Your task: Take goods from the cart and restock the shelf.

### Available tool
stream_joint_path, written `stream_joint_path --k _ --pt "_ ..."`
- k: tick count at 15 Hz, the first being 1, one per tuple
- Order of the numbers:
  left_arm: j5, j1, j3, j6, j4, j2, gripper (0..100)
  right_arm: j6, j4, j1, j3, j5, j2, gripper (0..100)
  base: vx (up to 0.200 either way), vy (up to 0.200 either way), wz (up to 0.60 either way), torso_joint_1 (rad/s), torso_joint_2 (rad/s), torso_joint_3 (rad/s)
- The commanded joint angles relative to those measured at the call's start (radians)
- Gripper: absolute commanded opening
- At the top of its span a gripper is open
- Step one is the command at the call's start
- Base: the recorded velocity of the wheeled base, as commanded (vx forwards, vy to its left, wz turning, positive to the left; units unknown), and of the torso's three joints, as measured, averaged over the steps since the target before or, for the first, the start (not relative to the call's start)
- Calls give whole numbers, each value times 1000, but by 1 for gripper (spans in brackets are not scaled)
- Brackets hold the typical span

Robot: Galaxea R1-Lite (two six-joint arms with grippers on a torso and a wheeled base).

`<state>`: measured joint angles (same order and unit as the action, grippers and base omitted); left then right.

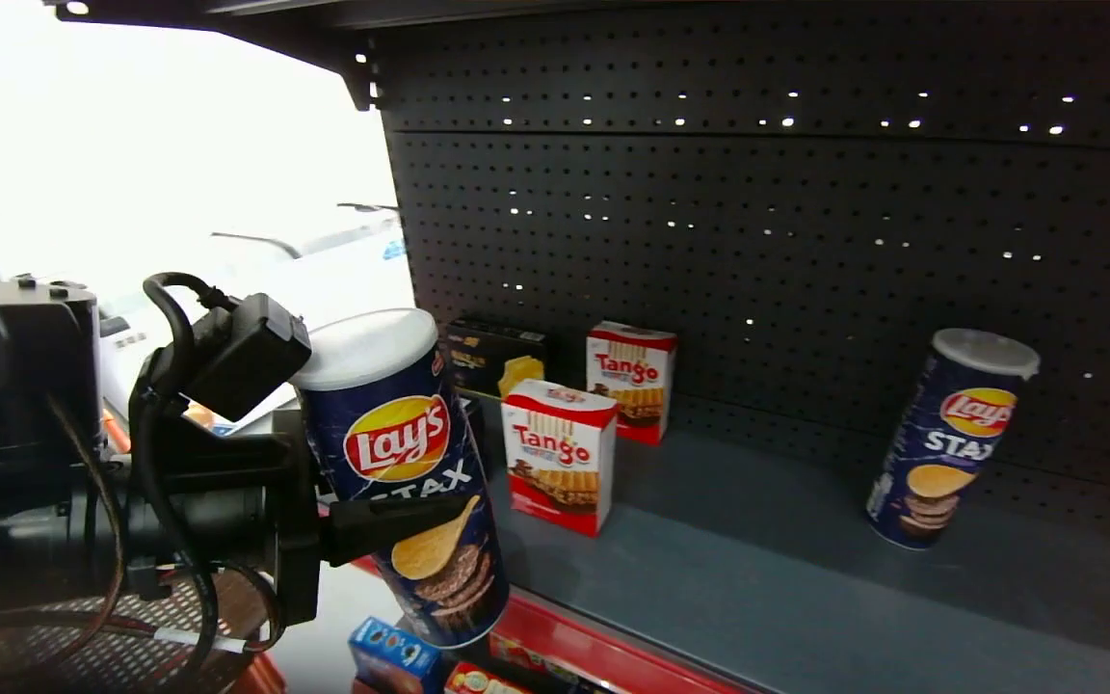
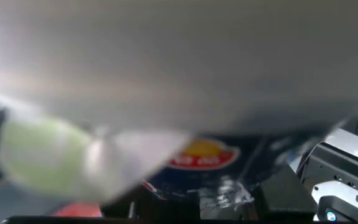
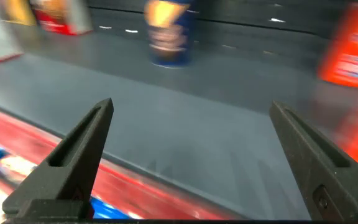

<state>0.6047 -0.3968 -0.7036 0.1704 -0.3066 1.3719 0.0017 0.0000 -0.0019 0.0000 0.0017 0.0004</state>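
The left gripper [image 1: 401, 520] is clamped on the chips can [image 1: 391, 424], held at the near left edge of the shelf [image 1: 757, 578]. Swinging in, it could topple the near wafer box [image 1: 558, 453]. The right gripper [image 3: 191, 106] hangs wide open, holding nothing.

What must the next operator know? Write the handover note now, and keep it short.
Left gripper: shut on a can, held upright at the left front edge of the shelf, not yet set down.
Right gripper: open and empty, over the shelf's front.
On the shelf: second can standing at the right near the back panel; front red box, rear red box and dark box at the left.
Done: one can looks shelved.
Left: place the held can, then fetch more. Small packs show below the shelf edge.
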Motion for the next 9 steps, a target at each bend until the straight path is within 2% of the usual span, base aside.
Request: stream_joint_path --k 1,8,9 --pt "0 -10 -4 0 0 -4 0 0 0 0 0 0 0 100 0 0 -600 -2 7 12" --pt "0 -8 -5 0 0 4 0 0 0 0 0 0 0 100 0 0 -600 2 2 3" --pt "0 -8 -5 0 0 6 0 0 0 0 0 0 0 100 0 0 0 0 0 0"
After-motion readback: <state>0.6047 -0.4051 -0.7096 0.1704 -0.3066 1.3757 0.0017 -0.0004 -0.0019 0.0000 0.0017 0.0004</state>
